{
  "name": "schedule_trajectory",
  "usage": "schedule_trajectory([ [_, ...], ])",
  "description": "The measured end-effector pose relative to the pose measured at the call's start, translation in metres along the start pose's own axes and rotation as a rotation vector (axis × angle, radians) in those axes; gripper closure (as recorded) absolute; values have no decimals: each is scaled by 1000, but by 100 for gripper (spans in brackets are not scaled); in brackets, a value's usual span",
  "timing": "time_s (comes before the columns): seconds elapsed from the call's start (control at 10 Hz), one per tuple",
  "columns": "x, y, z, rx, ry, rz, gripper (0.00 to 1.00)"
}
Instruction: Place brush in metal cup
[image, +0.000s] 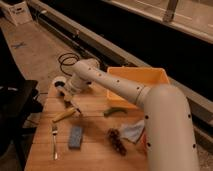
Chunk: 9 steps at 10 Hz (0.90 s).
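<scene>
A wooden table (95, 156) stands on grey floor (35, 55) beside a long dark wall (150, 35).

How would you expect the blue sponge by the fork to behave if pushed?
The blue sponge lies flat, so it would likely slide, not roll or tip. It looks soft and probably light. The gripper, shut, is beside the white cup.
</scene>
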Motion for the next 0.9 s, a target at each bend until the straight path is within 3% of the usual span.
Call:
schedule_trajectory([
  [0.1,3,-1,-2,-18,33,-18,100],
  [0.5,19,0,2,-103,251,-110,100],
  [0.9,42,-2,13,-104,332,-60,100],
])
